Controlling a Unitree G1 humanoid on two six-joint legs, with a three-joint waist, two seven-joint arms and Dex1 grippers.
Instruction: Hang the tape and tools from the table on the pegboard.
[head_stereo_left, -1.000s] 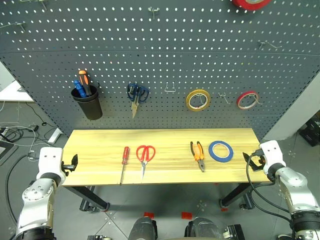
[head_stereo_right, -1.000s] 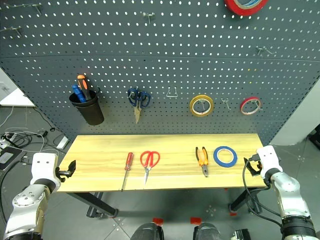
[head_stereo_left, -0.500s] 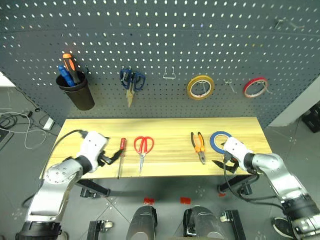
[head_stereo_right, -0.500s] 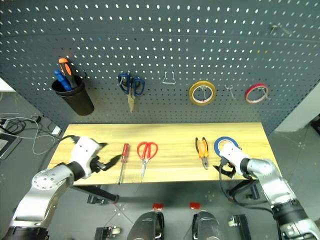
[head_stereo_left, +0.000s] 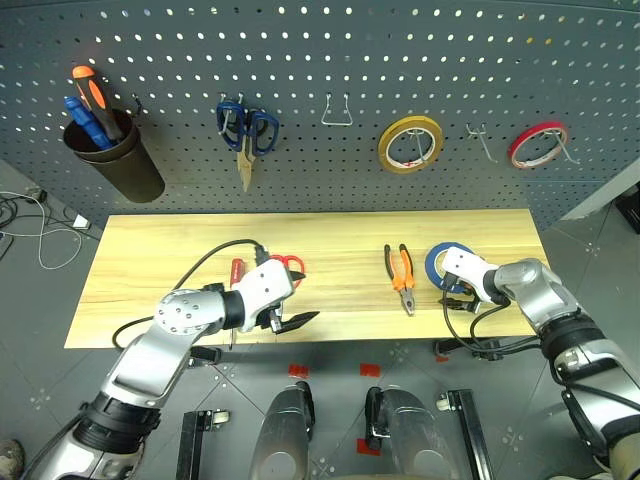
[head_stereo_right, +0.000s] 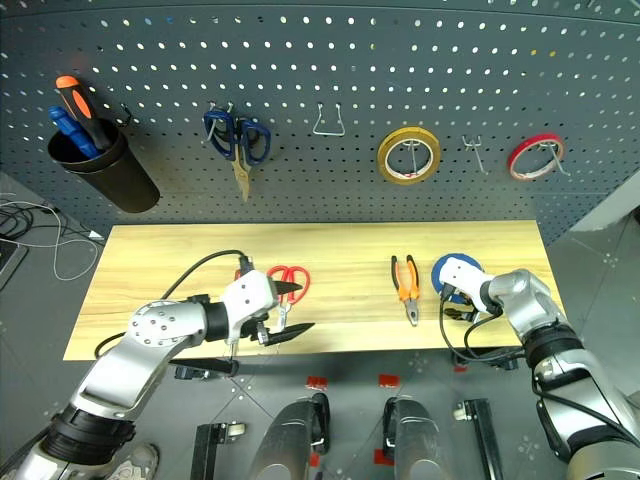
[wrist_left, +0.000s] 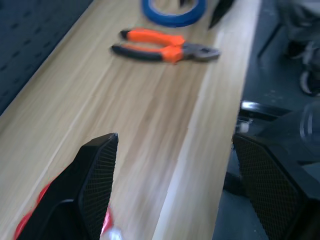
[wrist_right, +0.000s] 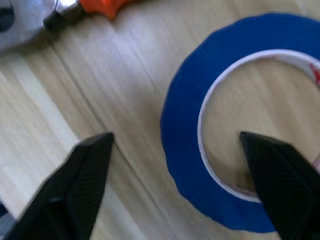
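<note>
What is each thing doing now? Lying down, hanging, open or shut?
blue tape: flat on the table
pliers: shut, lying flat
red scissors: lying by the left gripper
left gripper: open, empty
right gripper: open, one finger inside the blue tape's hole, one outside
blue scissors: hanging on the pegboard
yellow tape: hanging on a hook

The desk (head_stereo_left: 200, 260) is pale, matt wood with visible grain. The pegboard (head_stereo_left: 330, 60) looks matt grey; its hooks (head_stereo_left: 336, 110) are bare shiny metal. Black fingers (wrist_left: 95, 175) carry a fine cross-hatched texture.
</note>
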